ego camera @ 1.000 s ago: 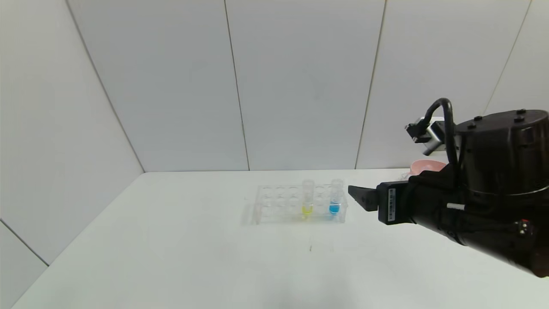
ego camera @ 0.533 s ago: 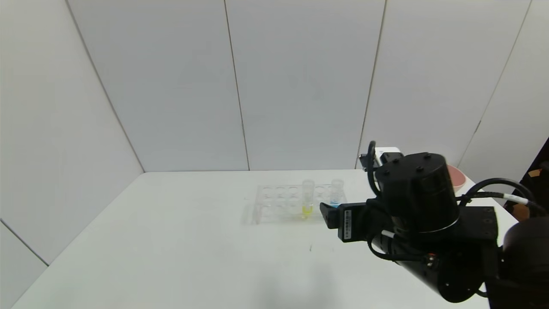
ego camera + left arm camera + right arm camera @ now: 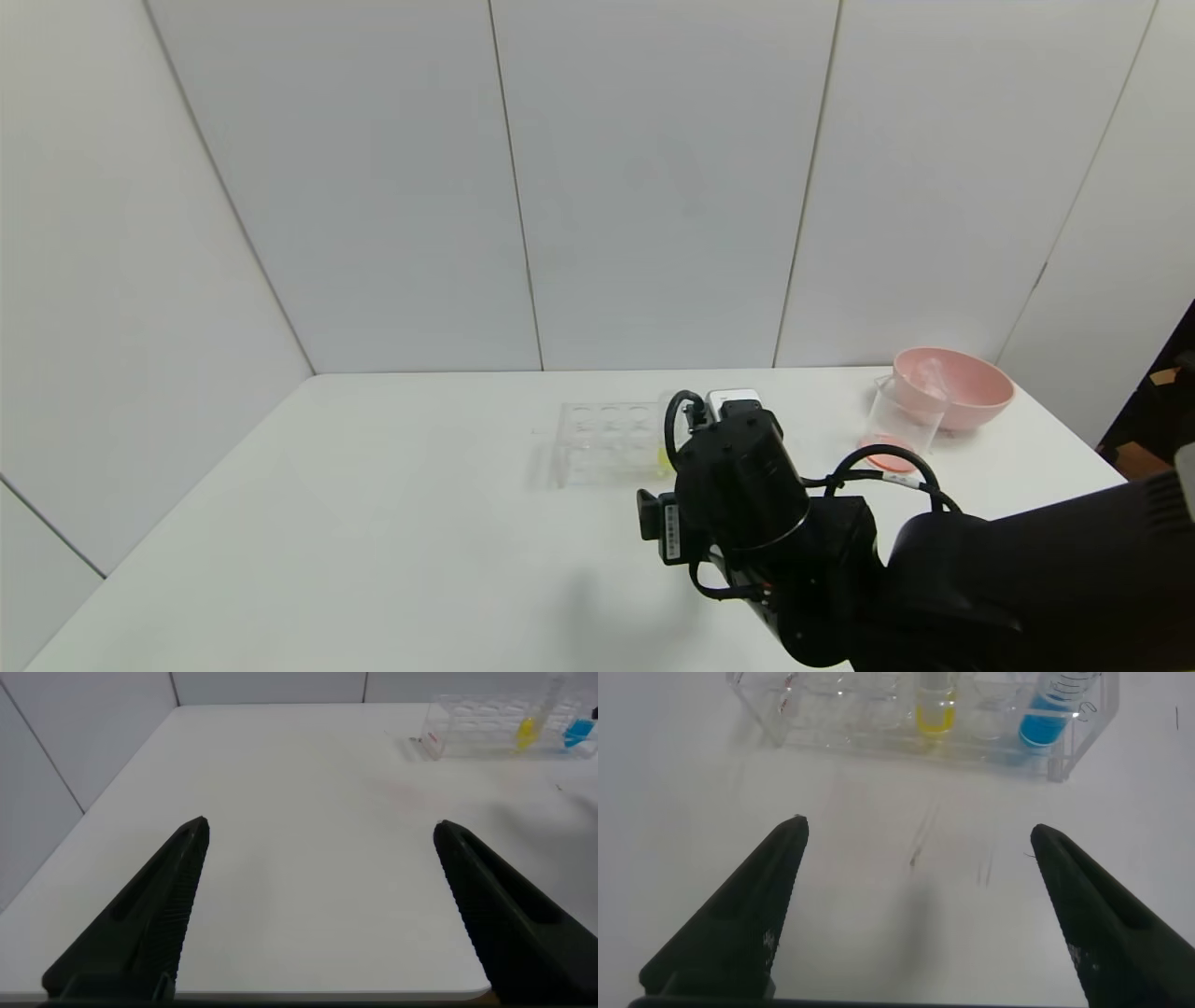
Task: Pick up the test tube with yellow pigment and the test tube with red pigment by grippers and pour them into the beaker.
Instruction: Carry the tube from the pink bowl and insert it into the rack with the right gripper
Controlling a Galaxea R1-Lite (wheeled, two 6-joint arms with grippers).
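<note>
In the head view the right arm's black housing covered the right end of the clear rack, leaving only a sliver of the yellow tube. The beaker seemingly held reddish liquid. The right wrist view cropped both tubes' tops.

Sitting on the white table are one clear rack, two test tubes, one with yellow pigment and one blue-liquid tube, one beaker and one pink bowl.
</note>
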